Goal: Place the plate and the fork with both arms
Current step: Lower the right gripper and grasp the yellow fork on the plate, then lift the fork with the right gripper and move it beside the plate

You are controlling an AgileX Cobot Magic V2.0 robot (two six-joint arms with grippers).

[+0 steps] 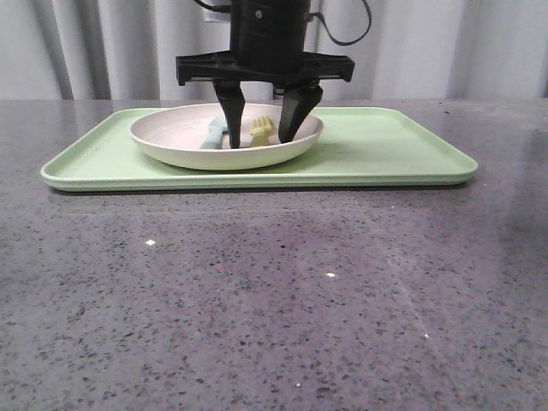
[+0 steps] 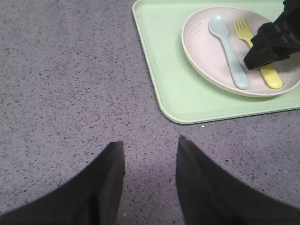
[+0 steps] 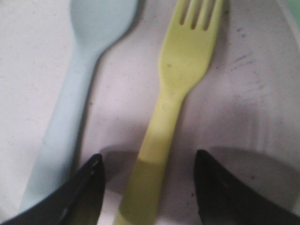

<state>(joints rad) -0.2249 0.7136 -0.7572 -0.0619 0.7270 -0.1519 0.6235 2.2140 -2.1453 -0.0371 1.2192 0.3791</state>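
The plate (image 1: 171,141) lies on the light-green tray (image 1: 385,145). In it lie the yellow fork (image 1: 261,130) and a pale blue spoon (image 1: 212,135), side by side. My right gripper (image 1: 265,139) is open, its fingertips down inside the plate, one on each side of the fork's handle (image 3: 150,164) with gaps on both sides. In the left wrist view the plate (image 2: 199,51) holds the spoon (image 2: 228,50) and the fork (image 2: 258,51), with a right finger (image 2: 274,40) over the fork. My left gripper (image 2: 150,150) is open and empty above bare table beside the tray.
The tray (image 2: 168,79) has a raised rim and rounded corners. The grey speckled tabletop (image 1: 274,291) spreads in front of it. A pale curtain hangs behind the table.
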